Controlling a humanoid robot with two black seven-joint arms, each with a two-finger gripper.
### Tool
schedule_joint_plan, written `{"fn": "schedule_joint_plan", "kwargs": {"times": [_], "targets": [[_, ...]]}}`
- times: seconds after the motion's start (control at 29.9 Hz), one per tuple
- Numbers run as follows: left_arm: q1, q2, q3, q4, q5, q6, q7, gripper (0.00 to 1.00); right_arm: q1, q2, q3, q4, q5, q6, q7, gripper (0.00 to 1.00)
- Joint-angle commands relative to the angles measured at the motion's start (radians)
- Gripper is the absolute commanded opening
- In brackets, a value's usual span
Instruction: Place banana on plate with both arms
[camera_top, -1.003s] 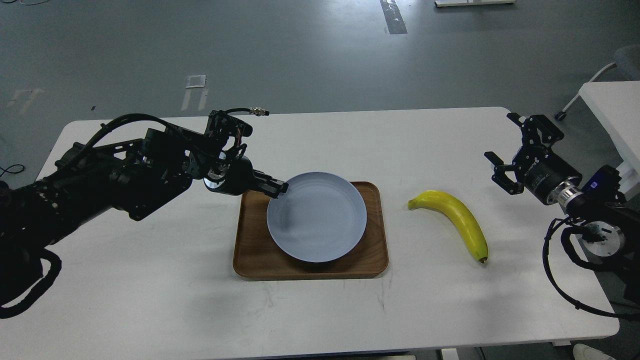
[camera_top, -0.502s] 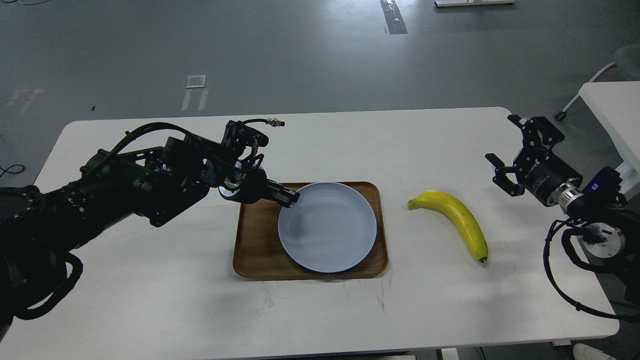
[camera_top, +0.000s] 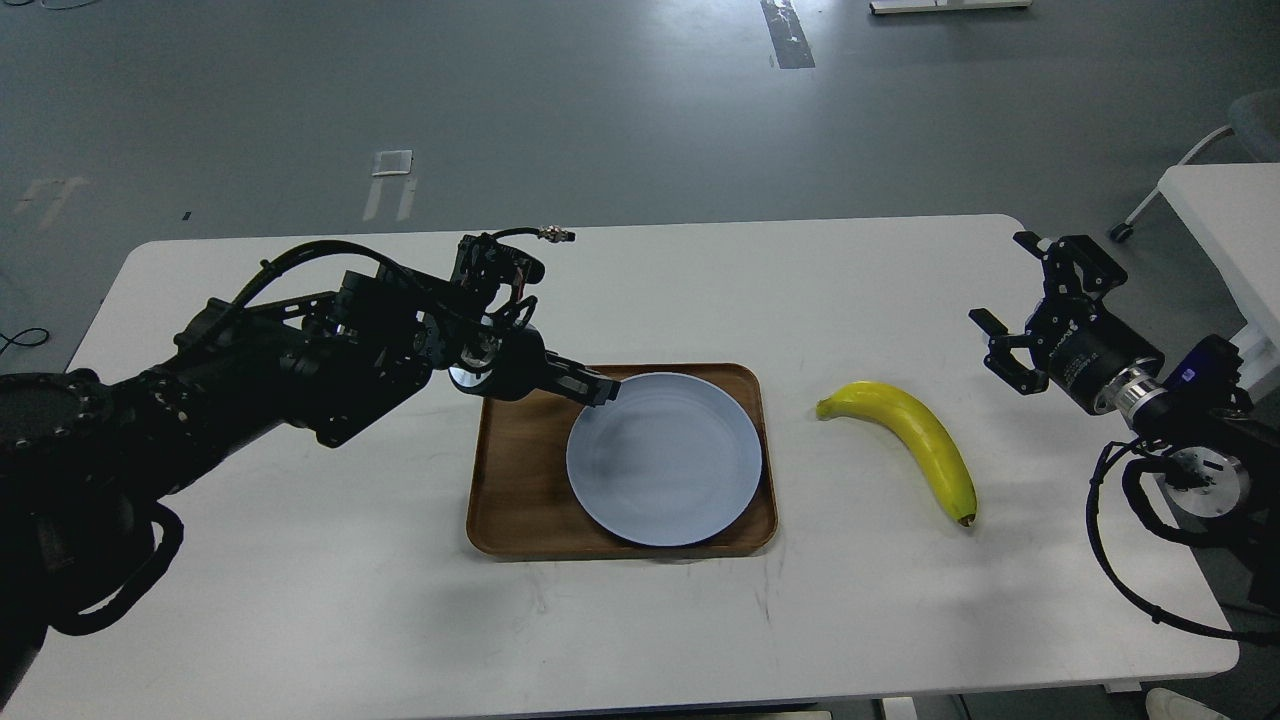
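The pale blue-grey plate (camera_top: 665, 460) lies in the right part of the brown wooden tray (camera_top: 512, 490). My left gripper (camera_top: 598, 388) is shut on the plate's upper left rim. The yellow banana (camera_top: 915, 440) lies on the white table to the right of the tray, greenish stem end toward the tray and dark tip toward me. My right gripper (camera_top: 1008, 298) is open and empty, held above the table to the right of the banana and apart from it.
The white table (camera_top: 300, 600) carries only the tray and the banana. A second white table (camera_top: 1225, 215) and a chair leg stand off its right end. The table's edge runs close to my right arm.
My left gripper has moved right with the plate, which shifted from the tray's middle to its right part. The right gripper and the banana have stayed in place.
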Motion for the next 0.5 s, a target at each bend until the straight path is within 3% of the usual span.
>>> {"fn": "schedule_joint_plan", "kwargs": {"times": [0.0,0.27,0.47], "targets": [[-0.024,0.012,-0.013,0.000,-0.125,0.000,-0.007,0.97,0.004,-0.002,-0.001,0.003,-0.002,0.000,0.000,1.00],[-0.045,0.134,-0.024,-0.014,-0.826,0.000,-0.007,0.98,0.012,-0.002,-0.001,0.003,-0.004,0.000,0.000,1.00],[0.058,0.227,-0.093,-0.020,-1.145,0.000,-0.007,0.98,0.011,0.001,-0.001,0.000,-0.005,0.000,0.000,1.00]]}}
